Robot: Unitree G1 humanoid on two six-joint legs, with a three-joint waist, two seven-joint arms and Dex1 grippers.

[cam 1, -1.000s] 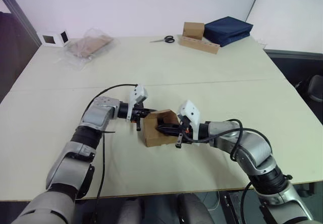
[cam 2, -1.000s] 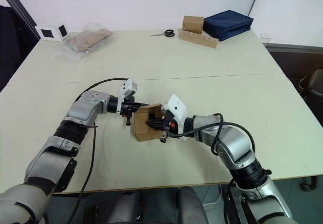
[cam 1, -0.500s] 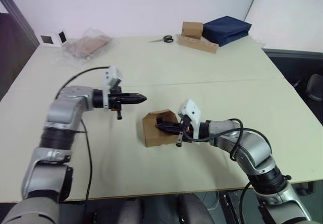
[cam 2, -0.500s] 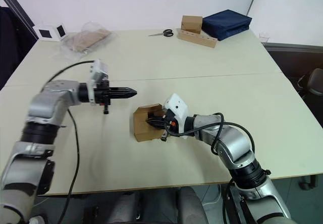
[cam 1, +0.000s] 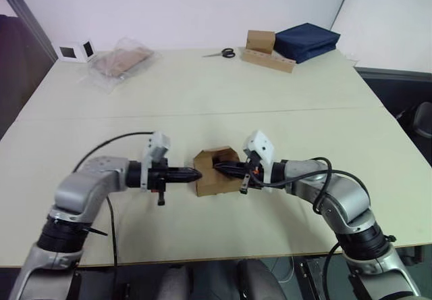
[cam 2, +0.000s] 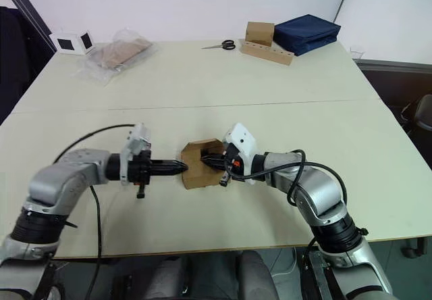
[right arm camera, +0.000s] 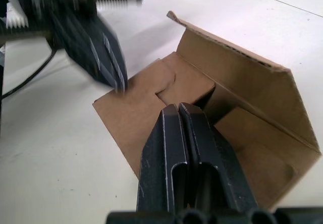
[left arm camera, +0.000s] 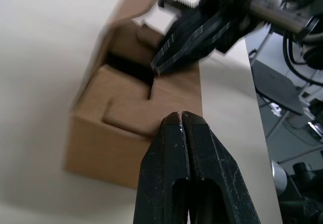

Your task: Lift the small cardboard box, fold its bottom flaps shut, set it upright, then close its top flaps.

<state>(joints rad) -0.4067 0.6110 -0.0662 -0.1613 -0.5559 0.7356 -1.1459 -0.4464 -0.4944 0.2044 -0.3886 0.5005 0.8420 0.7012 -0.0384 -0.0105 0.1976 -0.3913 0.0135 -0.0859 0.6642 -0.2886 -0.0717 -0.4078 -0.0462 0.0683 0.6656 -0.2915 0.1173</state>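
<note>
The small brown corrugated cardboard box sits mid-table between us, flaps half tucked. Our left gripper and right gripper, each pressed together, poke opposite sides. We should push the flaps inward evenly (bracing against sliding).

The small cardboard box sat near the front of the tabletop, between the left gripper and right gripper (both tips at it). Scissors lay far behind it.
</note>
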